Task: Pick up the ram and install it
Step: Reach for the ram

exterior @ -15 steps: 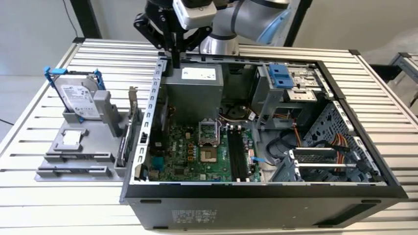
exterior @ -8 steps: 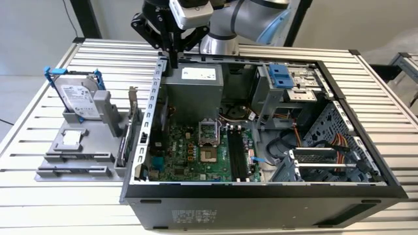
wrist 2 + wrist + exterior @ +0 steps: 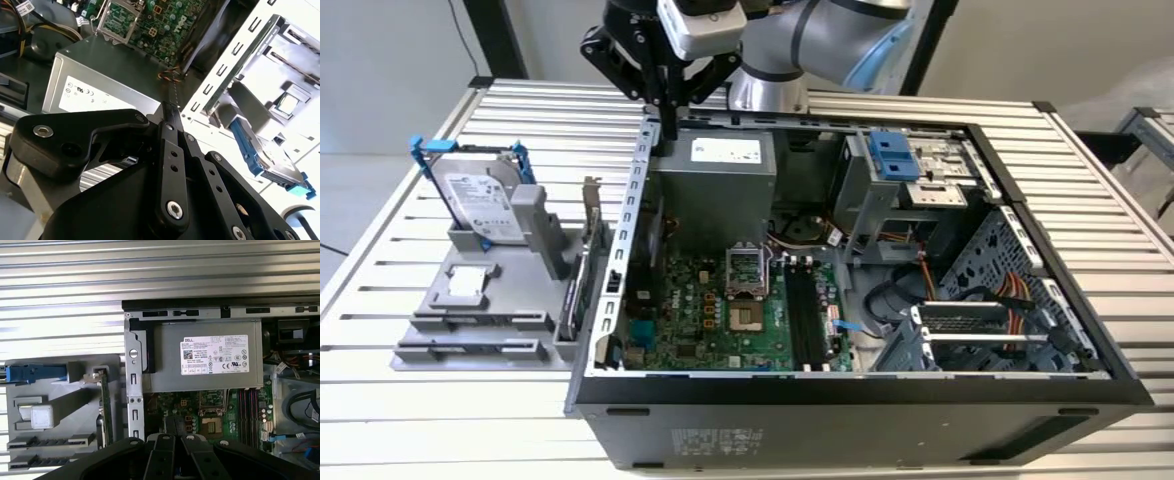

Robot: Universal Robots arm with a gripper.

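Hand (image 3: 668, 108) closed and empty, above the power supply (image 3: 714, 175); memory slots (image 3: 803, 320) lie toward the desk's (image 3: 440, 410) near edge.

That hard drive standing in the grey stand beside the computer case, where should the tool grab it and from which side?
Probably grip the hard drive by its free top end, pinching across the two flat faces, and come down from above. It stands on end, leaning a little, with its foot sunk in the grey stand; blue rails line its sides.
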